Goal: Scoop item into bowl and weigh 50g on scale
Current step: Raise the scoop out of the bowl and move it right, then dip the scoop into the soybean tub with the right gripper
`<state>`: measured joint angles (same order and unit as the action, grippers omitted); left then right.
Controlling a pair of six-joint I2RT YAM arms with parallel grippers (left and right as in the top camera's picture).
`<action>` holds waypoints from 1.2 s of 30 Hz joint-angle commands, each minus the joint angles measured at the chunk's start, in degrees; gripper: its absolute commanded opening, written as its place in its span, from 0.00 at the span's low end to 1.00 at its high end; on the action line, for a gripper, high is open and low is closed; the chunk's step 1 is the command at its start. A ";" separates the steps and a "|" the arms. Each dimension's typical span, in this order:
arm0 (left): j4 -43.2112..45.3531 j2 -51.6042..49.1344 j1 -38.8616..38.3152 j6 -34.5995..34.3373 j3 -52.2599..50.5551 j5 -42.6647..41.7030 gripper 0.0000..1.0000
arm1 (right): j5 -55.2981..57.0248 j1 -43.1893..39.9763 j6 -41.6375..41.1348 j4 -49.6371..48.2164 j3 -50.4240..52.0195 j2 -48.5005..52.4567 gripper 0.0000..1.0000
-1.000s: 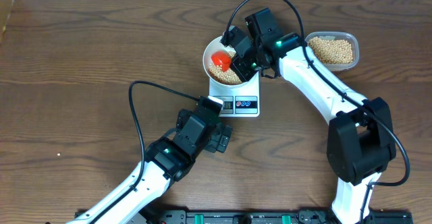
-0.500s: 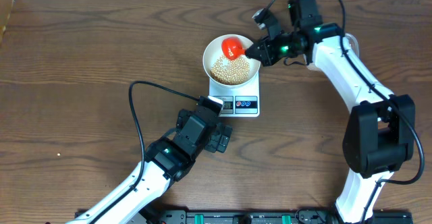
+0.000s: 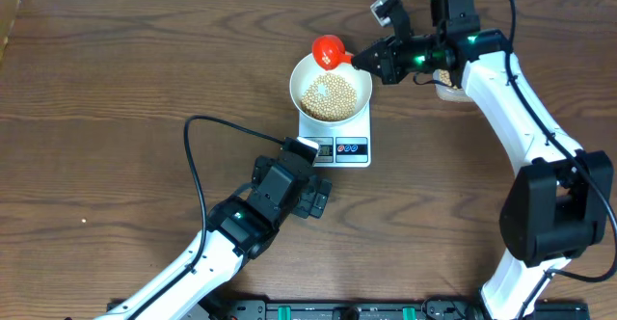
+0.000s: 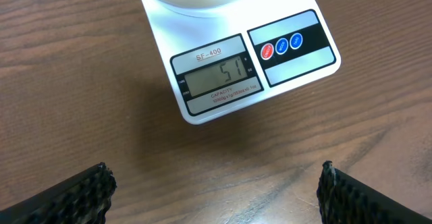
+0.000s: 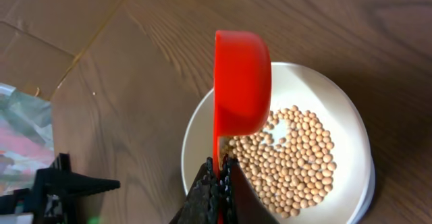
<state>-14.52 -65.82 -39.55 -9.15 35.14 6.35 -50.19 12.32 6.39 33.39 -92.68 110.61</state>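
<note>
Overhead: beans (image 3: 331,96) heaped in bowl (image 3: 331,87) on scale (image 3: 339,137); my right gripper (image 3: 371,62) clamps the red scoop (image 3: 328,50) at the rim.
Left wrist: left gripper's fingers (image 4: 74,193) spread, empty; display (image 4: 217,77) seems to read 51, slightly over.
Right wrist: scoop looks emptied.

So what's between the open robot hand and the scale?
Nothing but bare brown table. The left wrist view shows the left gripper with its black fingertips apart, the scale just ahead, and only wood between them.

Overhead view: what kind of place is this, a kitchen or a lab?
Probably a robotics lab bench, not a kitchen: two robot arms are mounted at a bare wooden table, with a digital scale and a bowl of beans.
</note>
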 commanded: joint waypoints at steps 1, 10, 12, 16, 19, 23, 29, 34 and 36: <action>0.04 0.35 -0.13 0.31 -0.42 0.13 0.98 | -1.62 -1.11 -1.70 0.00 -0.74 -2.03 0.01; 0.04 0.35 -0.13 0.31 -0.42 0.13 0.98 | -1.33 -2.71 -2.75 0.37 -0.74 -2.51 0.01; 0.04 0.35 -0.13 0.31 -0.42 0.13 0.98 | -0.15 -2.69 -2.73 0.94 -0.74 -2.51 0.01; 0.04 0.35 -0.13 0.28 -0.42 0.13 0.98 | 1.77 -2.69 -2.71 2.49 -0.74 -2.51 0.01; 0.04 0.35 -0.13 0.31 -0.42 0.13 0.98 | 1.84 -2.69 -2.71 3.58 -0.74 -2.51 0.01; 0.04 0.35 -0.13 0.31 -0.42 0.13 0.98 | 1.84 -2.71 -2.71 4.24 -0.74 -2.51 0.01; 0.04 0.35 -0.13 0.31 -0.42 0.13 0.98 | 1.84 -3.13 -2.73 4.96 -0.74 -2.51 0.01; 0.04 0.35 -0.13 0.28 -0.42 0.13 0.98 | -2.54 -6.36 -3.17 5.42 -0.74 -3.32 0.01; 0.04 0.35 -0.13 0.31 -0.42 0.13 0.98 | -2.93 -8.02 -3.17 5.92 -0.74 -4.15 0.01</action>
<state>-14.52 -65.82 -39.55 -9.15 35.14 6.33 -49.65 7.64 3.90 38.74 -92.68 109.86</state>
